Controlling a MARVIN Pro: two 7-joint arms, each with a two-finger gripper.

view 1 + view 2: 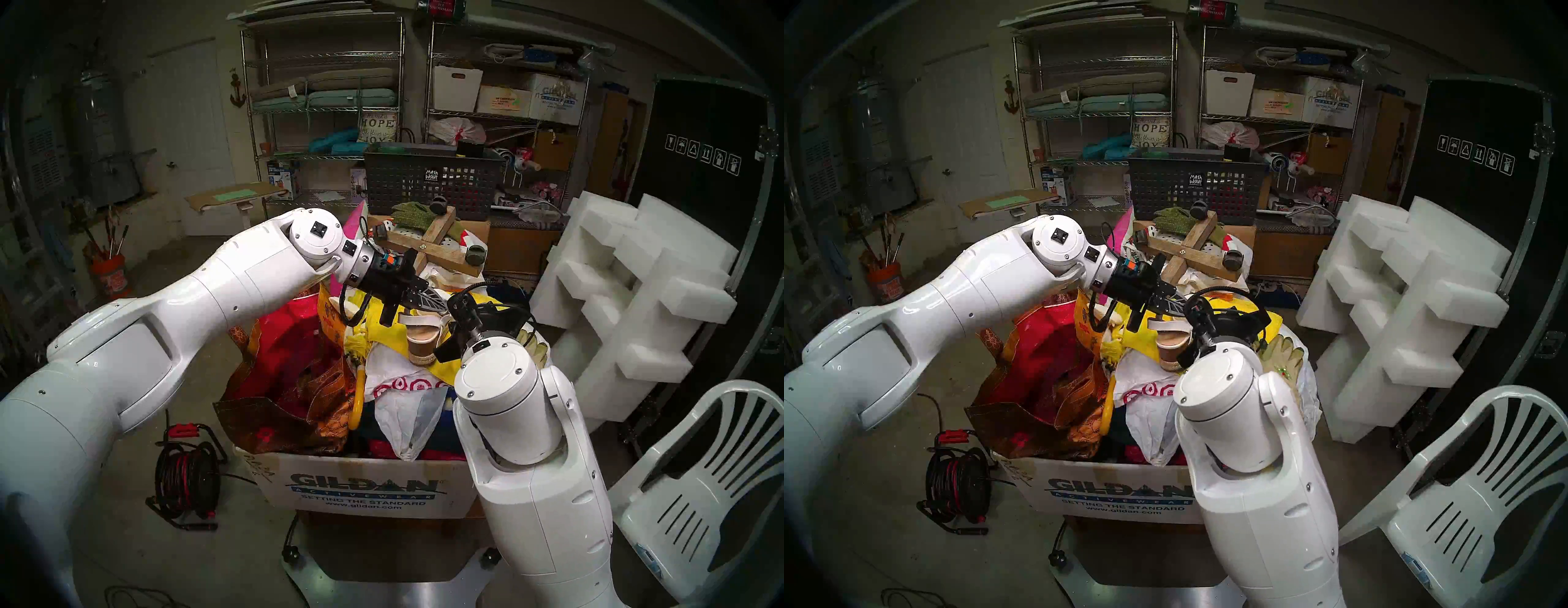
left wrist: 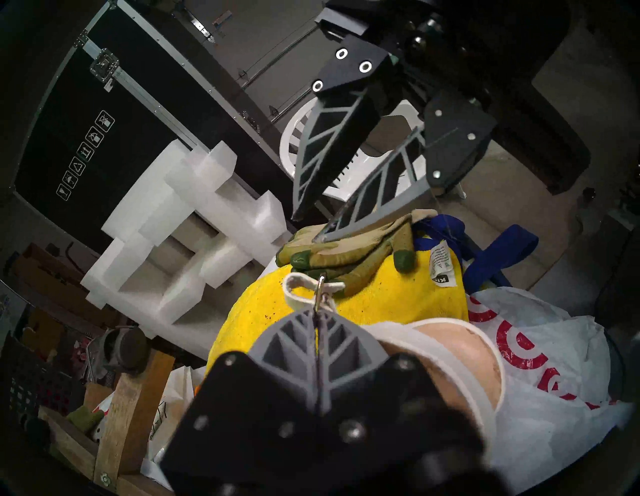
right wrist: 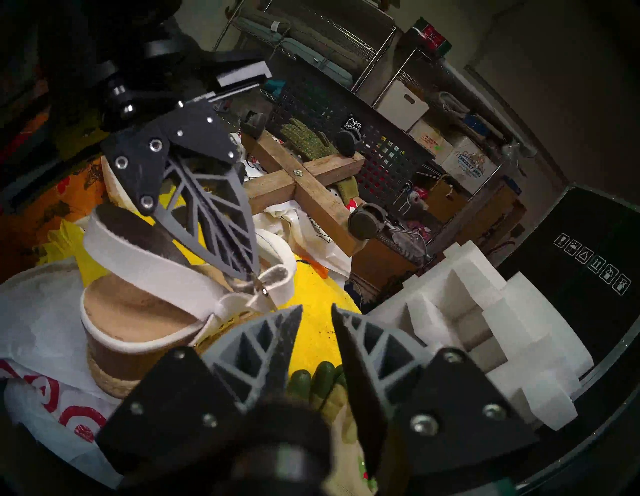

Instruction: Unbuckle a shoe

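One shoe (image 1: pixel 424 339) in play, and only one; it sits heel toward us on top of the heap of bags in the big cardboard box (image 1: pixel 360 488), resting against a yellow plush bundle (image 3: pixel 322 301) with a white red-ringed plastic bag (image 1: pixel 403 388) under it; a wedge sandal, this: cream insole, brown wedge wall, a band of woven jute round the sole, wide white straps arching over the footbed and a thin white ankle strap (image 2: pixel 294 294) ending in a small metal buckle (image 2: pixel 320 289). Two arms, two tools; the left tool (image 2: pixel 317 320) reaches in from the left, tips clenched tight on that buckle end, the loop of thin strap curling out just past the fingertips (image 3: pixel 247 266); the right tool (image 3: pixel 315 311) hangs just beside it on the near side, fingers parted with a narrow gap, nothing between them, tips a little short of the buckle. Gloves next: one tan and green work glove (image 2: pixel 349 249) lies on the yellow bundle right under the right tool; another, green knit (image 1: pixel 413 209), sits farther back on a wooden cross (image 1: pixel 432 242) with casters; behind that, one dark mesh basket (image 1: pixel 432 182); on the floor, one white plastic chair (image 1: pixel 700 488) to the right, one red cable reel (image 1: pixel 186 471) to the left, and stacked white foam blocks (image 1: pixel 628 288) by a black case.
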